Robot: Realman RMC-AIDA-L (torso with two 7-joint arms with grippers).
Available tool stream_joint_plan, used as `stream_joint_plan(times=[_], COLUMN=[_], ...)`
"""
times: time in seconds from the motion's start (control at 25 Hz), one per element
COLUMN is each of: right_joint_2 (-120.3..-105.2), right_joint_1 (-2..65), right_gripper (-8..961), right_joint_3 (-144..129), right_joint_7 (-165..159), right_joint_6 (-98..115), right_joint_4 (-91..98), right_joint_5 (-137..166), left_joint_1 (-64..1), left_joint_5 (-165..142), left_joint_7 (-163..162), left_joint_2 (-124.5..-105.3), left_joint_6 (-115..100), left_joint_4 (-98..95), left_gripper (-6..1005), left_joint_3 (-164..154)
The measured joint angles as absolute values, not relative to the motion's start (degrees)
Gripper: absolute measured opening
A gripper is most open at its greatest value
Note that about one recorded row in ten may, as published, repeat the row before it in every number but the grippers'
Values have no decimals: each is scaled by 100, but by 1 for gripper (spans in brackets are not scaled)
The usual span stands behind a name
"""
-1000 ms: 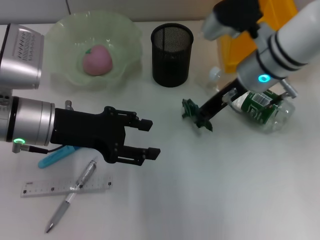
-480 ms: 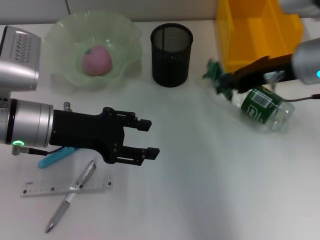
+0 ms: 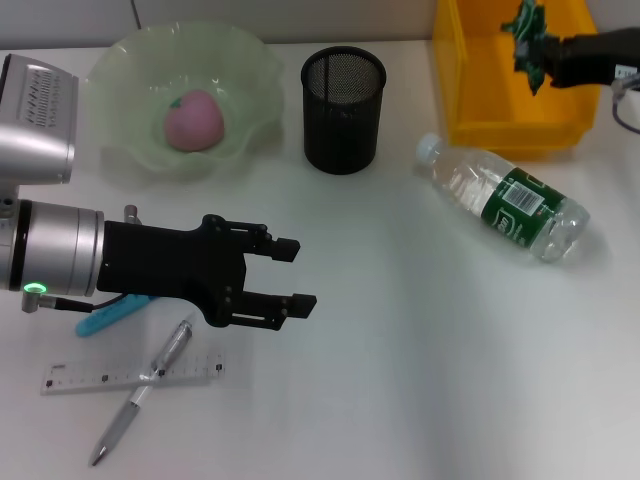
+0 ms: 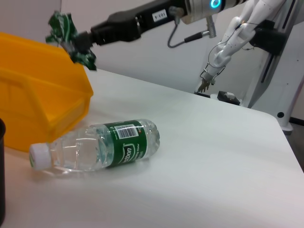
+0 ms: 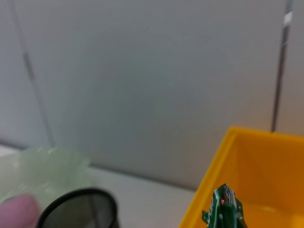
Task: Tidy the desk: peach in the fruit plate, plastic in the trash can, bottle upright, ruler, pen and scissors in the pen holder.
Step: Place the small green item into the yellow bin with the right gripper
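My right gripper is shut on a crumpled green plastic scrap, held above the yellow trash can at the back right. The left wrist view shows the scrap over the can's rim. A clear bottle with a green label lies on its side in front of the can. The pink peach rests in the green fruit plate. The black mesh pen holder stands beside the plate. My left gripper hovers open above the ruler, the pen and the blue-handled scissors, which my arm partly hides.
The right wrist view shows the scrap against the can's inside, with the pen holder and the plate farther off. A grey wall lies behind the desk. White tabletop spreads between the bottle and my left gripper.
My right gripper lifted the green plastic from the table beside the bottle and carried it back over the yellow trash can. The left arm stayed put.
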State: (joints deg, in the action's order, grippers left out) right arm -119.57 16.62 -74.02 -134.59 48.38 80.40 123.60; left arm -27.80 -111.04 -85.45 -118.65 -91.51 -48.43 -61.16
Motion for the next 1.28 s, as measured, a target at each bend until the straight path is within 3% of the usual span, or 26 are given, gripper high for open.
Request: stream_joint_plan(times=[0.52, 0.76, 1.04, 1.28], right_joint_2=[-11912, -11883, -11908, -11918], right_joint_1=[2428, 2805, 2792, 2736], right_gripper=[21, 80, 149, 372], right_joint_3=[-6982, -6774, -6770, -6767], right_joint_7=[-13432, -13391, -13136, -13127], right_joint_6=[3914, 3950, 3865, 3815], right_joint_4=[6628, 6020, 6022, 6114], right_joint_5=[12223, 12261, 12236, 12211], left_joint_1=[-2762, -2780, -2804, -2804], left_joint_5=[-11037, -11037, -11038, -11039], left_joint_7=[-8543, -8543, -8543, -8543], left_joint_2=[-11865, -11865, -11865, -11865], left_joint_6=[-9057, -8998, -8937, -8928], left_joint_4=[-4843, -4843, -4843, -4843], left_gripper=[686, 686, 685, 684], left_joint_3=[-6116, -6116, -6120, -6116])
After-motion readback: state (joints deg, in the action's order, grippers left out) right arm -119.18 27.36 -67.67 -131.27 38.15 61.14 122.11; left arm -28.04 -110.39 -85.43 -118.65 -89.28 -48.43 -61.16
